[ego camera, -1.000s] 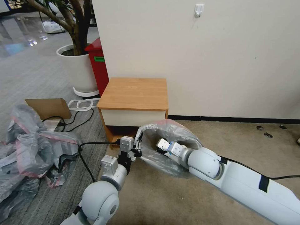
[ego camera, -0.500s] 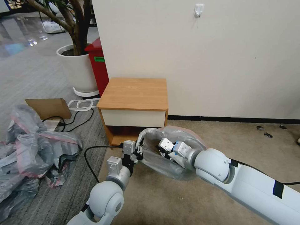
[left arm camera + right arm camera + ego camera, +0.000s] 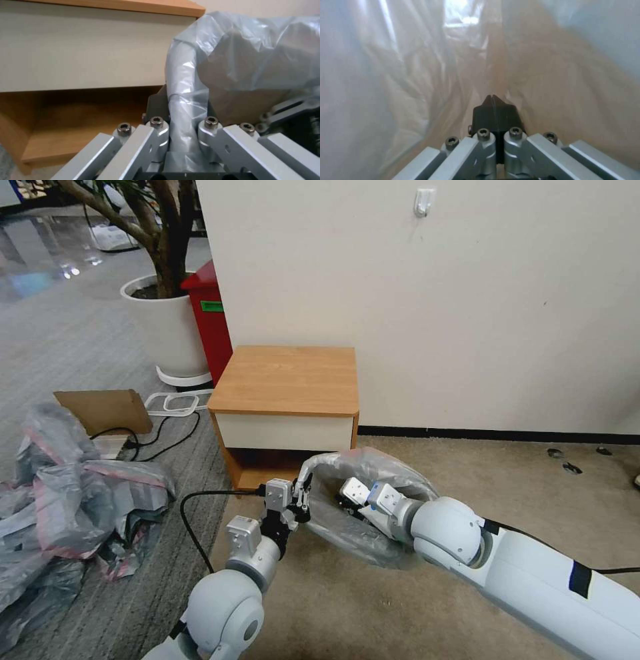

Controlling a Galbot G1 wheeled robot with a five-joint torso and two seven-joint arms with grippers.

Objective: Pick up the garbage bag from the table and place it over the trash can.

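The beige carpeted floor (image 3: 467, 480) carries the work area, bounded at the back by a cream wall (image 3: 433, 300) with a small white hook (image 3: 424, 201). A heap of grey-and-pink plastic bags (image 3: 73, 500) lies on the grey carpet at far left, near a flat cardboard piece (image 3: 103, 410). The counter (image 3: 287, 380), a wooden nightstand with a white drawer front, stands against the wall with its top bare. Behind it are a white plant pot (image 3: 167, 330) and a red bin (image 3: 210, 317) bearing a green label whose writing is too small to read. The garbage bag (image 3: 373, 473) is held up just in front of the counter, its mouth spread and its translucent grey film bulging upward. The right gripper (image 3: 493, 100) is inside the bag, black fingertips pressed together, holding nothing visible. The left gripper (image 3: 186, 117) clamps a bunched strip of the bag's rim between its fingers.
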